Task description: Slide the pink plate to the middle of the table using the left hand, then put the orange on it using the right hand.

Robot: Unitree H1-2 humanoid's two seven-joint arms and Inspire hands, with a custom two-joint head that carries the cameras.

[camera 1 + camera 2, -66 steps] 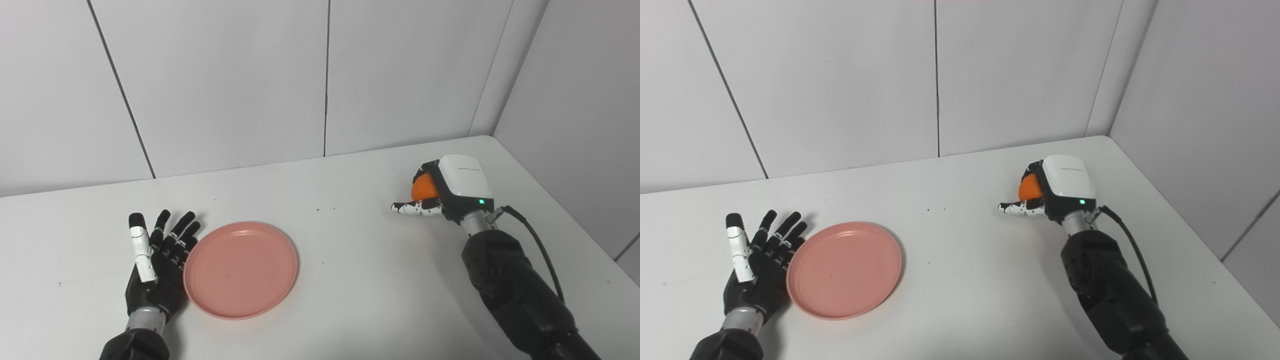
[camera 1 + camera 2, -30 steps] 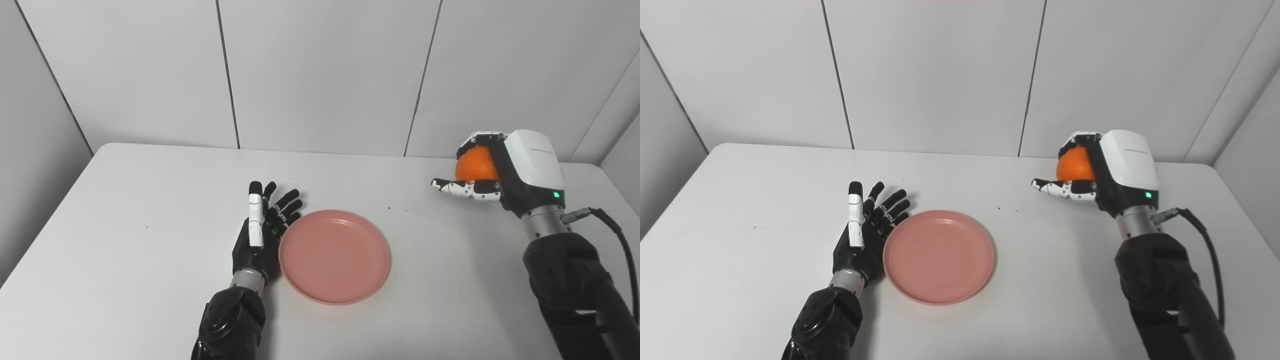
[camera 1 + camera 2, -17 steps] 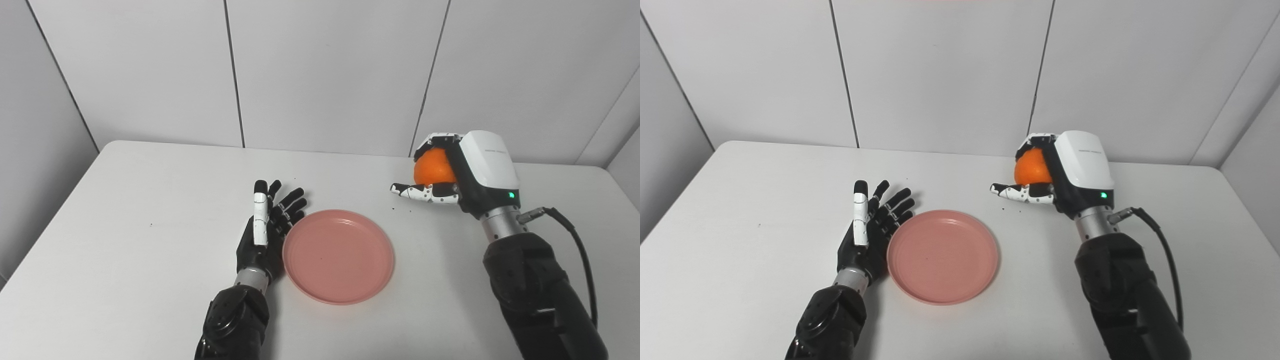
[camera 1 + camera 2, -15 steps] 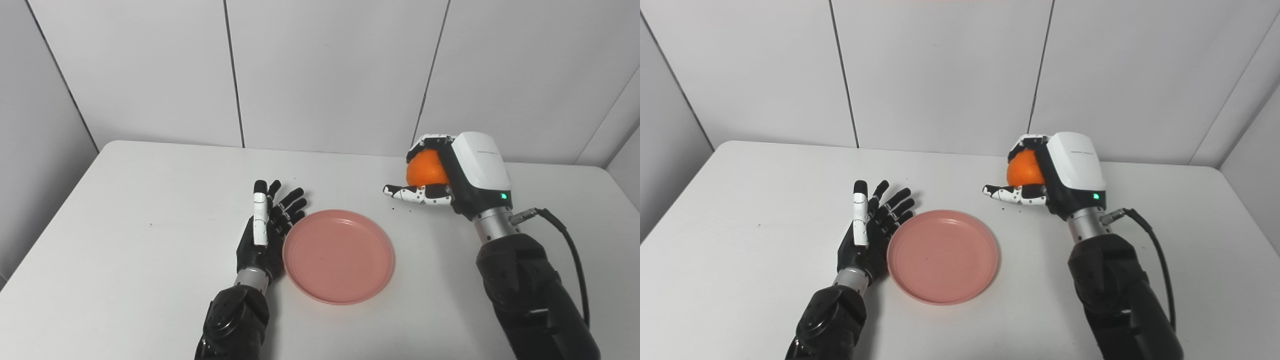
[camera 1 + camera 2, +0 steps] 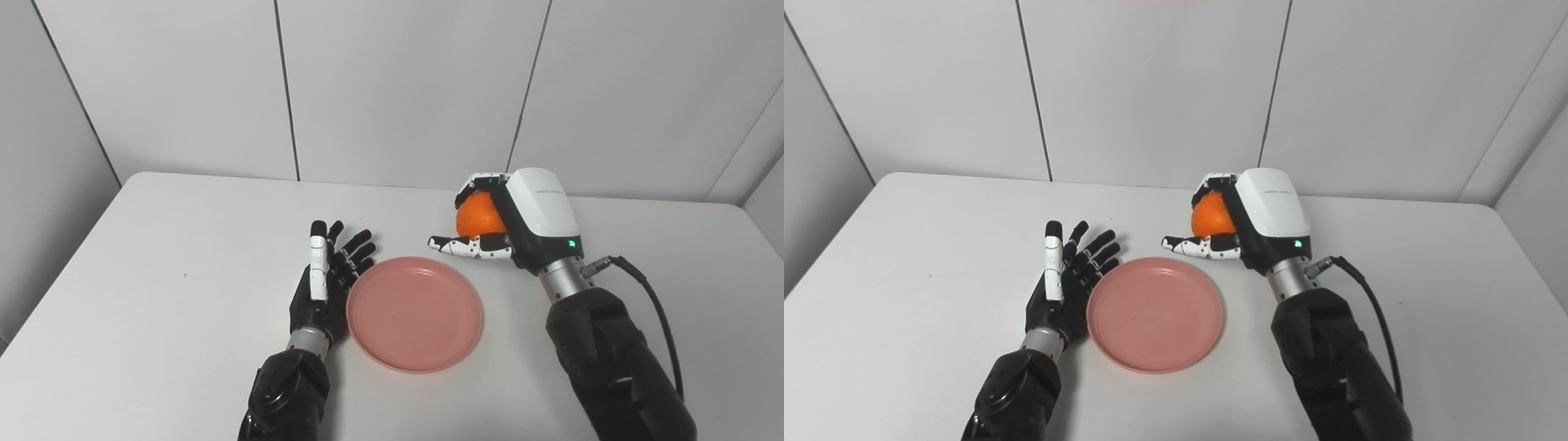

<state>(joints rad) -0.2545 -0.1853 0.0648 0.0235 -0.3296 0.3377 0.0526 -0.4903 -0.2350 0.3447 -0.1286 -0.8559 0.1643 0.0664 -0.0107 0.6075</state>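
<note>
The pink plate (image 5: 414,313) lies flat near the middle of the white table (image 5: 153,294). My left hand (image 5: 327,280) is open, edge-on, its fingers spread and resting against the plate's left rim. My right hand (image 5: 511,220) is shut on the orange (image 5: 479,215) and holds it in the air just beyond the plate's far right rim. The thumb (image 5: 468,246) sticks out to the left under the orange. In the right eye view the plate (image 5: 1154,313), the orange (image 5: 1211,217) and both hands (image 5: 1069,278) (image 5: 1249,220) show the same way.
Grey wall panels (image 5: 404,86) stand behind the table and at both sides. A black cable (image 5: 649,306) runs from my right wrist down along the forearm. A few tiny dark specks lie on the table.
My right hand has carried the orange leftward toward the plate. My left hand and the plate have stayed put. The large shift since the oldest frames is the camera turning.
</note>
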